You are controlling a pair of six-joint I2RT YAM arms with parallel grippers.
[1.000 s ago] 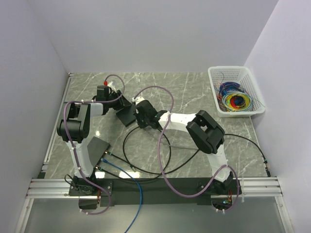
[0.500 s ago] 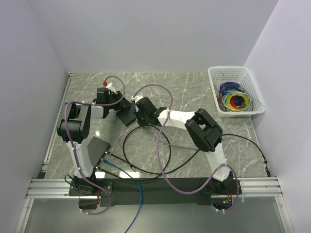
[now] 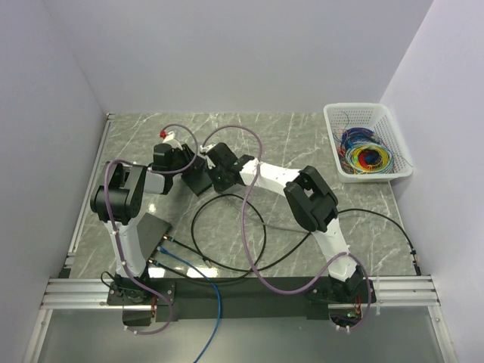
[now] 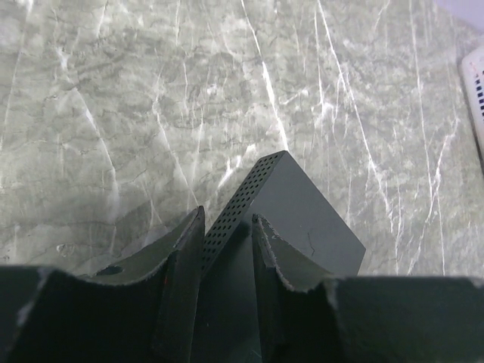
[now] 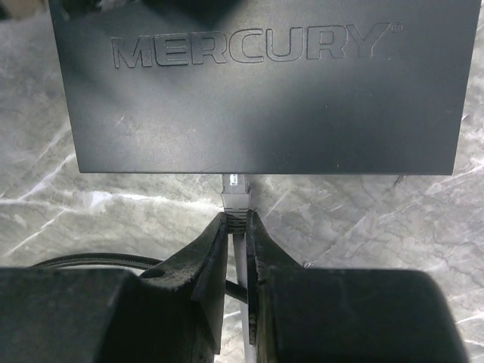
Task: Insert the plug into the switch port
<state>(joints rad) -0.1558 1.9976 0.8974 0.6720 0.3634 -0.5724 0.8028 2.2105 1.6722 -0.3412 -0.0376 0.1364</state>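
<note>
The left gripper fills the bottom of the view, its two dark fingers standing either side of the near end of a dark grey switch and pressing against it. The switch lies on the grey marble table with its perforated side facing left. A sliver of a white basket shows at the right edge.
</note>
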